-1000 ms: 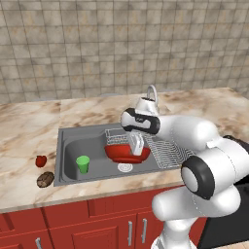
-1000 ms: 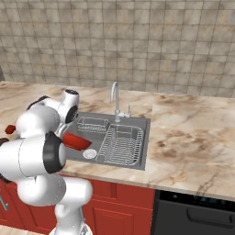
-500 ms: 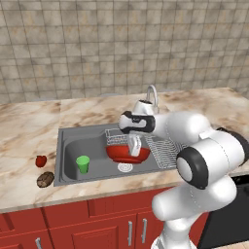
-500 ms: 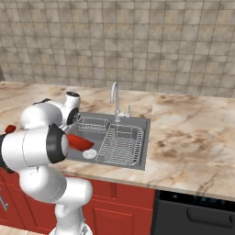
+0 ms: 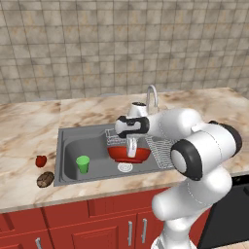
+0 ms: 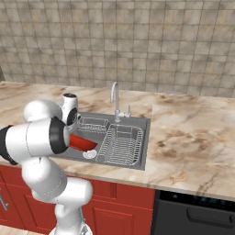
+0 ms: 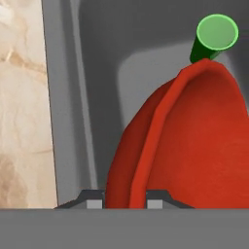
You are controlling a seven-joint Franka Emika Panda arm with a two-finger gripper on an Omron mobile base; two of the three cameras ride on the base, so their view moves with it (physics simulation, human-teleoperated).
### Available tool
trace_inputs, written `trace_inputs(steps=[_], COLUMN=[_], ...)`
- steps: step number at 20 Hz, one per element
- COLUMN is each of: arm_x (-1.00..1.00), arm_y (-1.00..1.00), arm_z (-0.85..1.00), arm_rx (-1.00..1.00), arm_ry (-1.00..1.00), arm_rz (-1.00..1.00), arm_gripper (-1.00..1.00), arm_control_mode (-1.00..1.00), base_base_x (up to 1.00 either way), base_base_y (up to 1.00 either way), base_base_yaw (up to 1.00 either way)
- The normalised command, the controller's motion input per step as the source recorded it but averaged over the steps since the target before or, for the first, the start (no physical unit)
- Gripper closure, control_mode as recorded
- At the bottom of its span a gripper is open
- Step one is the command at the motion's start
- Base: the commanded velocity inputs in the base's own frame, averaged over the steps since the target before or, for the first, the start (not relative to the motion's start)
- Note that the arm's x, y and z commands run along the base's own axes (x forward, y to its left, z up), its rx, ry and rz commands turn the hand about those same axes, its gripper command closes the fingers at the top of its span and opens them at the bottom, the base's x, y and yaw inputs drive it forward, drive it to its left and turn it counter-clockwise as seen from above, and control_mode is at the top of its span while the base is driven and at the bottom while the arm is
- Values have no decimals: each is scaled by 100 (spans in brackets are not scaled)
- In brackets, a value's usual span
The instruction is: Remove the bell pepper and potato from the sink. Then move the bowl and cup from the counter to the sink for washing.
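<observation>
The wide red bowl [image 5: 138, 154] hangs tilted inside the grey sink [image 5: 63, 146], just above the drain. My gripper [image 5: 131, 150] reaches down into the basin and is shut on the bowl's rim. In the hand view the bowl [image 7: 194, 146] has its rim pinched between the two tips of the gripper [image 7: 125, 199]. The green cup [image 5: 83, 164] stands upright in the left part of the basin, and in the hand view the cup [image 7: 216, 34] shows just past the bowl. The bell pepper [image 5: 41, 160] and the potato [image 5: 45, 179] lie on the counter left of the sink.
A wire dish rack [image 6: 120, 144] fills the right half of the sink [image 6: 144, 142], with a smaller basket behind the bowl [image 6: 82, 143]. The chrome faucet [image 5: 151, 97] curves over the back rim. Marble counter [image 6: 193, 137] stretches right; the tiled wall is behind.
The hand has sunk slightly lower into the basin with the bowl still in its grip. The cup, pepper and potato have stayed put.
</observation>
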Motion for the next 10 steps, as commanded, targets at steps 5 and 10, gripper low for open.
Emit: trace_inputs(steps=[5, 10], arm_x=[17, 19], arm_y=[6, 4], arm_z=[-11, -11], arm_rx=[-6, -4], arm_ry=[0, 0], arm_rz=[-10, -8], arm_gripper=[100, 100], arm_control_mode=[-100, -100], base_base_x=[0, 0], base_base_y=[0, 0], base_base_yaw=[0, 0])
